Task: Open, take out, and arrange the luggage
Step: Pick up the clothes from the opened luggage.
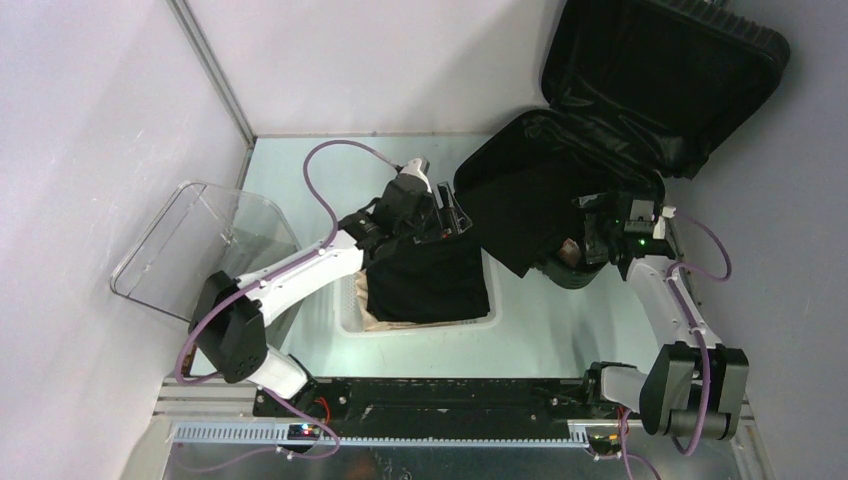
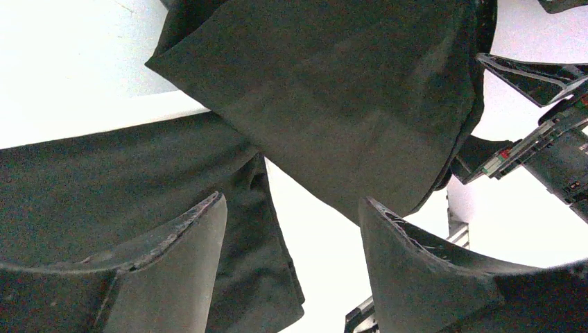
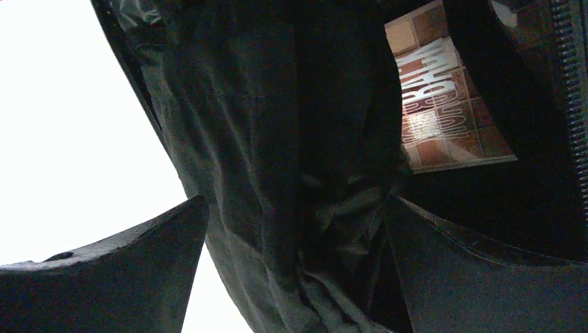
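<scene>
Luggage [image 1: 660, 80] lies open at the far right of your desk [image 1: 560, 320], with its lid tipped back against the wall.
Your right hand [image 3: 297, 198] sits at the luggage's near rim with its jaws spread wide. A black garment [image 1: 520, 215] spilling over that rim hangs between the fingers, not pinched, and a brown printed packet [image 3: 444, 97] shows inside the shell beside it. Your left hand [image 2: 292, 200] is over the far edge of the white basket [image 1: 420, 325] at mid-desk, jaws well apart and holding nothing, with cloth just beyond them. A second black cloth [image 1: 430, 275] is draped in that basket. A clear bin [image 1: 190, 240] sits at the left.
</scene>
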Controlling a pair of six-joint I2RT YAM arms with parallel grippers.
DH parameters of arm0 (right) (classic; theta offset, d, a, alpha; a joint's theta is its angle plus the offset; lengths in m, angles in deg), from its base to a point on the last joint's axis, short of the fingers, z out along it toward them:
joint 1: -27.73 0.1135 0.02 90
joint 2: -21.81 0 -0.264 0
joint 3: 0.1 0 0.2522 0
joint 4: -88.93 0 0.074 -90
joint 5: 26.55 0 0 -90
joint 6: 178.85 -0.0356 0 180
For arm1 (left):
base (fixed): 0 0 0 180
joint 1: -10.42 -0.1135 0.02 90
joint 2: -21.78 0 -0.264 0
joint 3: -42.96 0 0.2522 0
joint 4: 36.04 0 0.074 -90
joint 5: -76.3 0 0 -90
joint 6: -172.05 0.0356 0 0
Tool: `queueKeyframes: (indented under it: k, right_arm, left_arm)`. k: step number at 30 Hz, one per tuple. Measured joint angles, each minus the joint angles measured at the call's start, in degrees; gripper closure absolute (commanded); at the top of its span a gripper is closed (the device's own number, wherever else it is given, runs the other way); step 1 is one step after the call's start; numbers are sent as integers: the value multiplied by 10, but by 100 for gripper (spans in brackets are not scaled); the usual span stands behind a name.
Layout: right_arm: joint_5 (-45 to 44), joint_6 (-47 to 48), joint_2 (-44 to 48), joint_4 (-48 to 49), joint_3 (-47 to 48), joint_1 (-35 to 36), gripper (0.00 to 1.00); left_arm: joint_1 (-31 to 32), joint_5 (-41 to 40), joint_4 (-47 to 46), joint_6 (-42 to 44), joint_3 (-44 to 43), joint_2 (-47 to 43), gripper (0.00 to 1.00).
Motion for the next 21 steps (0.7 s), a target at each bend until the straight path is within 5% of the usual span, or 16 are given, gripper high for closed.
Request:
queueKeyframes:
  k: [13, 17, 21]
  right_arm:
    - [-44, -29, -56, 81, -22, 31, 9]
    - [-43, 10, -97, 156, -26, 31, 23]
    - [-35, 82, -114, 241, -28, 29, 63]
  left_arm:
    - [-5, 14, -7, 7, 7, -11, 22]
    - [-6, 17, -15, 17, 19, -24, 22]
    - [-10, 20, -17, 27, 21, -30, 22]
